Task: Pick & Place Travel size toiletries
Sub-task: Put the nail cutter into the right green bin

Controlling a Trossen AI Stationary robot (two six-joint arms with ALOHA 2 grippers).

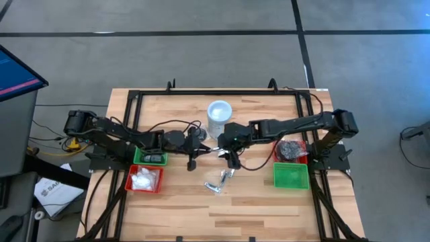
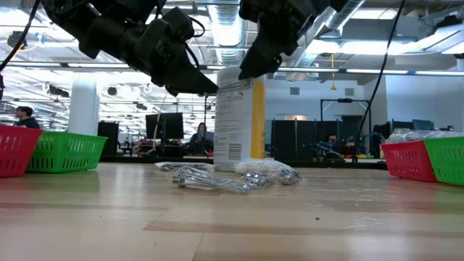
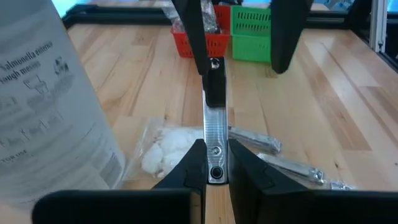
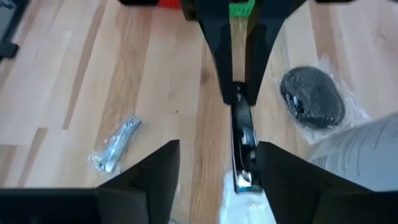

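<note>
**Silvery clipper passed between my claws**

My left claw (image 3: 210,163) is clenched on one end of a flat, ribbed silvery clipper (image 3: 215,127), held in the air at the middle of the wooden worktop (image 1: 269,208). My right claw (image 4: 214,163) stands released around its other end. At 12 o'clock stands the smooth white canister (image 1: 218,117); at 6 o'clock lie thin silvery tubes (image 1: 218,183) in crinkled clear wrap.
</note>
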